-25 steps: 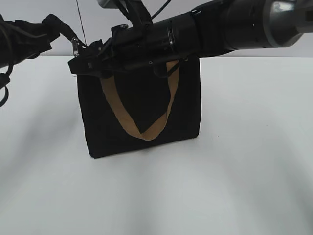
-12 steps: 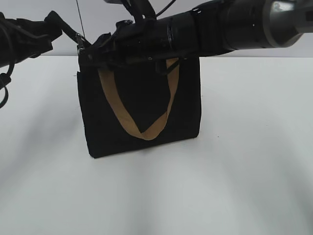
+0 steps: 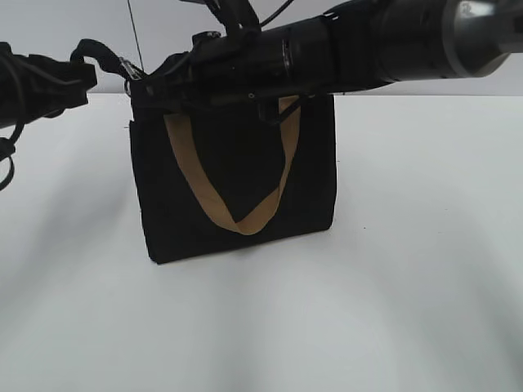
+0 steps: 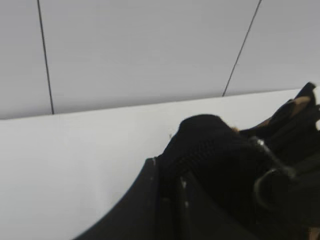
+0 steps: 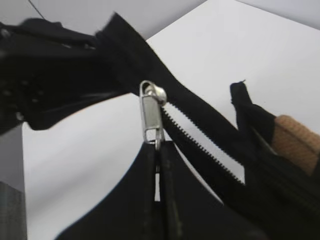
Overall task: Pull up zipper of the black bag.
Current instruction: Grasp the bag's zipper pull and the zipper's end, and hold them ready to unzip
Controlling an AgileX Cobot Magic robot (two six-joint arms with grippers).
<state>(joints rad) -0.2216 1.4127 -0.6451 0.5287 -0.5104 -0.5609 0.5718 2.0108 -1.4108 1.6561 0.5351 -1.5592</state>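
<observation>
- The zipper (image 5: 200, 145) runs along the top edge of the black bag (image 3: 237, 184); its silvery pull (image 5: 151, 115) stands upright near the bag's left end.
- The right gripper (image 5: 159, 165) has its fingers (image 5: 142, 200) closed on the pull's lower end.
- The left gripper (image 3: 106, 61) meets the bag's upper left corner; black fabric bunches against it, and its fingers are closed on the fabric.
- A tan handle (image 3: 237, 212) hangs down the bag's front.
- The bag stands upright on the white tabletop (image 3: 392, 286).

Both arms crowd the black bag (image 3: 237, 188) top; table (image 3: 409, 286) around lies open.
</observation>
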